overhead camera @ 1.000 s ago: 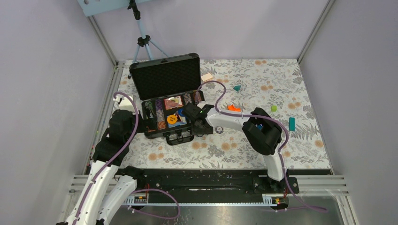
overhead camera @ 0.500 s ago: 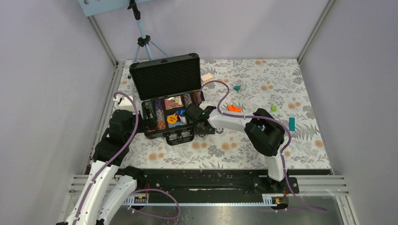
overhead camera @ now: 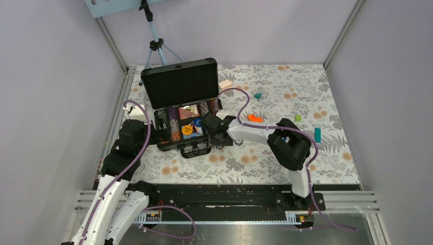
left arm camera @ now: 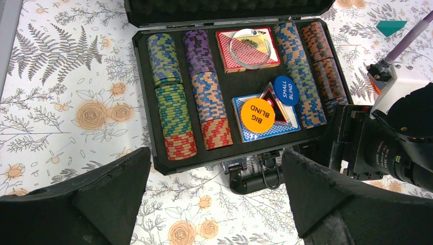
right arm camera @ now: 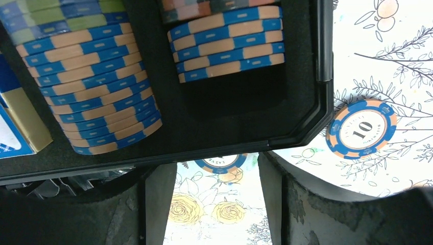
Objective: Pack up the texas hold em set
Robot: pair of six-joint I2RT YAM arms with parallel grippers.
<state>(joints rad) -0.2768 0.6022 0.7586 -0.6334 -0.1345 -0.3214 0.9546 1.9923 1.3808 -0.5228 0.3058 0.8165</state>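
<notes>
Worktop (overhead camera: 286, 153): floral-patterned.
Briefcase (overhead camera: 179, 84): black, at the worktop's left rear, lid upright and open.
Left gripper (left arm camera: 214, 168): spread wide, hovering over the case's left end, holding nothing.
Right gripper (right arm camera: 217, 204): fingers parted and empty, at the case's front right corner.
Chip rows (left arm camera: 171, 97): four striped rows lying in the foam slots.
Card decks: red (left arm camera: 230, 53), blue (left arm camera: 245, 130), centre bay.
Discs: orange "BIG BLIND" (left arm camera: 258, 115), blue "SMALL BLIND" (left arm camera: 286, 91), on the blue deck.
Loose chips: one marked "10" (right arm camera: 361, 128), another (right arm camera: 221, 163), on the worktop beside that corner.

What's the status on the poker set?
Left gripper open, right gripper open. Black textured briefcase open, chip rows seated. Two blue-and-orange striped chips loose outside its corner.
</notes>
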